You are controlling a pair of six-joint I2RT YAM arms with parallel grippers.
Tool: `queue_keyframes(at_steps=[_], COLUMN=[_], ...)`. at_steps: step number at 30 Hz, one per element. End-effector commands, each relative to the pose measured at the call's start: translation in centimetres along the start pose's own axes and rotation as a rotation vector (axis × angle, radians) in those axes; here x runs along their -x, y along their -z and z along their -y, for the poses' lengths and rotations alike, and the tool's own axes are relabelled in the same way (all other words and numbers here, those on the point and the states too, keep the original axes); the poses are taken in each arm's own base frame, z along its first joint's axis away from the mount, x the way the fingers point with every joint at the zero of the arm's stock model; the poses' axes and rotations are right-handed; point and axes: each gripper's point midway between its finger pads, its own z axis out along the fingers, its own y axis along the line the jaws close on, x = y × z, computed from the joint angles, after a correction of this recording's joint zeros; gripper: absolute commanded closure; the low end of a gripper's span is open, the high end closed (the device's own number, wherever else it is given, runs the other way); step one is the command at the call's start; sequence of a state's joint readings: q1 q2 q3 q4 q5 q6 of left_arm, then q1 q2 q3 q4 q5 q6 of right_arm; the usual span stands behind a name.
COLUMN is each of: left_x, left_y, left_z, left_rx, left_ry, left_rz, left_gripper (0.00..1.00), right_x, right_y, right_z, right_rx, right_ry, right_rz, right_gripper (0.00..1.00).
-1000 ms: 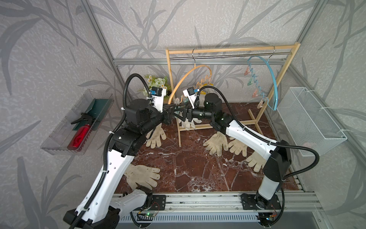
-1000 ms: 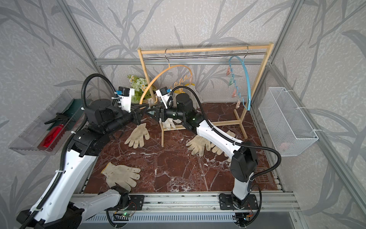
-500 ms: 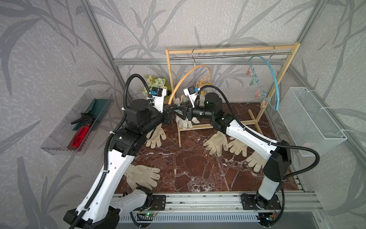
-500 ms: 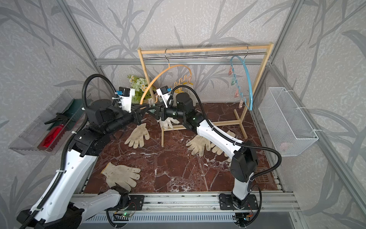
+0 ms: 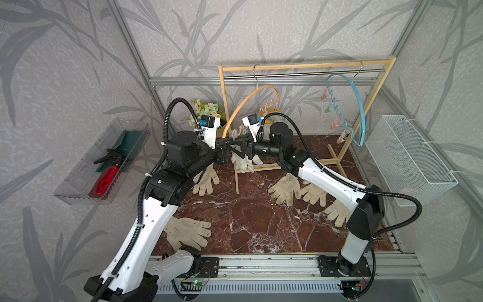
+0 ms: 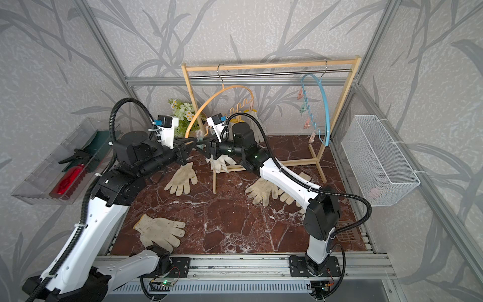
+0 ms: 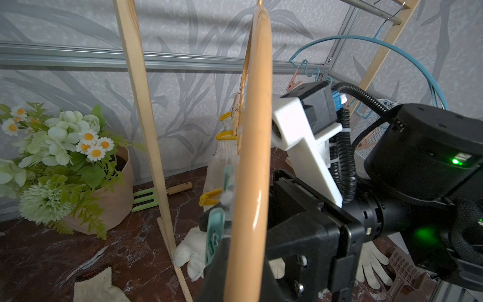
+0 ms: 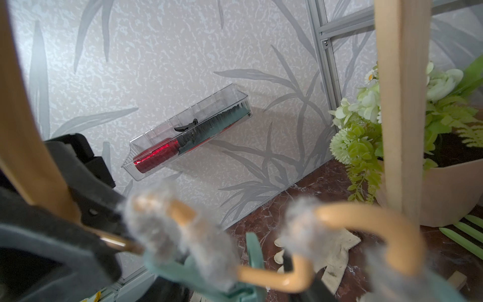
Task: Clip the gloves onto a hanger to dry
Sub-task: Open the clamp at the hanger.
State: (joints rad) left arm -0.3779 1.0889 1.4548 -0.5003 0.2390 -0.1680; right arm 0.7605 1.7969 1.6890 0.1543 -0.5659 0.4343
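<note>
An orange hanger (image 5: 244, 103) hangs from the wooden rack (image 5: 300, 65). My left gripper (image 5: 226, 143) is shut on the hanger's lower left end, and the bar runs between its jaws in the left wrist view (image 7: 245, 235). Facing it, my right gripper (image 5: 237, 149) is part open around a teal clip (image 7: 215, 235) on that end. One of the gloves (image 5: 243, 163), off-white with a yellow cuff (image 7: 209, 197), dangles below this clip. Two more gloves (image 7: 224, 146) hang clipped farther along the hanger. Several gloves lie on the marble floor (image 5: 206, 179) (image 5: 189, 231) (image 5: 286, 187).
A blue hanger (image 5: 358, 104) with pastel clips hangs at the rack's right end. A white wire basket (image 5: 407, 157) is on the right wall, and a clear tray (image 5: 78, 188) with a red bottle is on the left wall. A flower pot (image 7: 115, 198) stands behind the rack's left post.
The right gripper has edged slightly toward the left one and its jaws have narrowed a little around the clip. The left arm and the hanger have stayed put.
</note>
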Motion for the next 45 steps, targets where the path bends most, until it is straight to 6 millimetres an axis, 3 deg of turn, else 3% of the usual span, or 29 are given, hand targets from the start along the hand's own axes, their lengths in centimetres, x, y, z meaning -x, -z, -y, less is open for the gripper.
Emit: queue_keyframes(at_steps=[1, 13, 28, 31, 35, 45], left_x=[0.07, 0.05, -0.23, -0.16, -0.12, -0.16], left_y=[0.20, 0.31, 0.63, 0.74, 0.77, 0.78], left_z=[-0.12, -0.12, -0.36, -0.33, -0.28, -0.16], left_rx=[0.004, 0.005, 0.019, 0.019, 0.017, 0.010], left_ry=[0.007, 0.008, 0.006, 0.007, 0.008, 0.008], left_rz=[0.011, 0.012, 0.011, 0.013, 0.014, 0.011], left_gripper=[0.88, 0.88, 0.87, 0.87, 0.87, 0.88], right_x=[2.38, 2.83, 2.51, 2.64, 2.55, 2.78], right_y=[0.86, 1.28, 1.42, 1.45, 1.47, 1.48], right_z=[-1.94, -2.67, -2.57, -2.61, -2.56, -2.87], right_rx=[0.029, 0.047, 0.042, 0.041, 0.038, 0.061], right_ry=[0.058, 0.079, 0.084, 0.084, 0.090, 0.099], right_rz=[0.067, 0.078, 0.073, 0.076, 0.074, 0.078], right_gripper=[0.43, 0.45, 0.71, 0.65, 0.46, 0.43])
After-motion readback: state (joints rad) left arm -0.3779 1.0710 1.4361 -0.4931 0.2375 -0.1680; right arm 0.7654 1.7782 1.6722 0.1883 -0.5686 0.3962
